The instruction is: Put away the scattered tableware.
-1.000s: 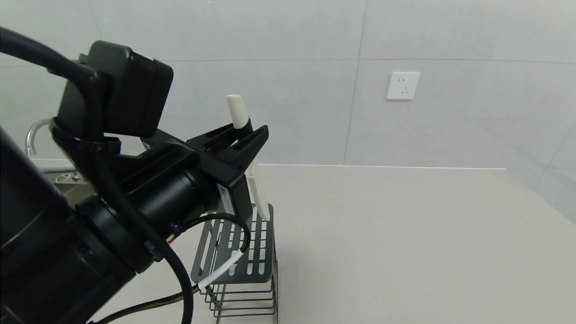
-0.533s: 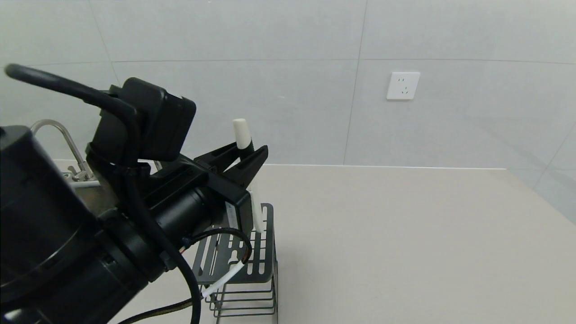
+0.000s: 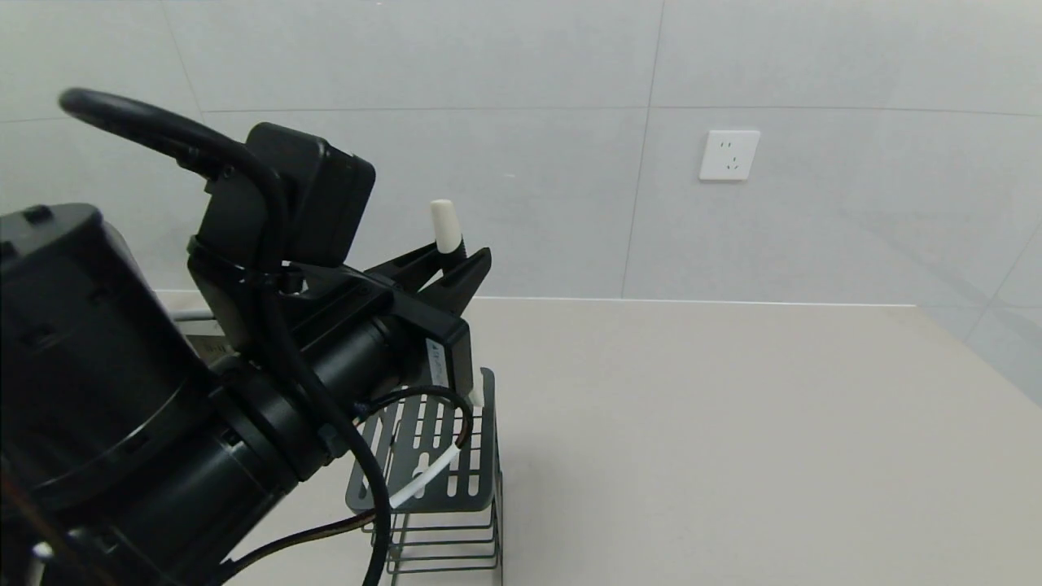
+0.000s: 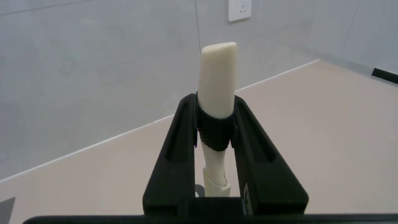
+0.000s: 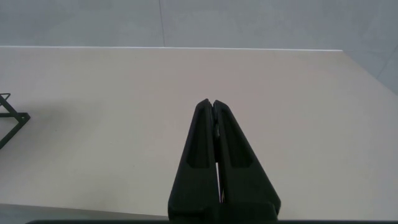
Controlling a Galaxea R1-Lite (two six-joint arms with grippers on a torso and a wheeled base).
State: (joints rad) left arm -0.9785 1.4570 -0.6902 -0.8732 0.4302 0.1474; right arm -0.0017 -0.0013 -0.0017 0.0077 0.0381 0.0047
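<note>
My left gripper (image 3: pixel 453 273) is shut on a cream-white utensil (image 3: pixel 444 221) with a black collar and holds it almost upright. The handle sticks up above the fingers. The utensil's lower end (image 3: pixel 476 396) hangs just over the slotted top of a dark grey wire rack (image 3: pixel 460 468) on the counter. In the left wrist view the handle (image 4: pixel 217 74) rises between the closed fingers of the left gripper (image 4: pixel 216 121). My right gripper (image 5: pixel 213 109) is shut with nothing in it, above bare counter.
The beige counter (image 3: pixel 733 423) stretches wide to the right of the rack. A tiled wall with a white outlet (image 3: pixel 728 155) runs behind it. A corner of the rack (image 5: pixel 9 118) shows in the right wrist view.
My left gripper has come down a little and shifted slightly right with the utensil, bringing its lower end closer to the rack's slots. The rack has stayed put.
</note>
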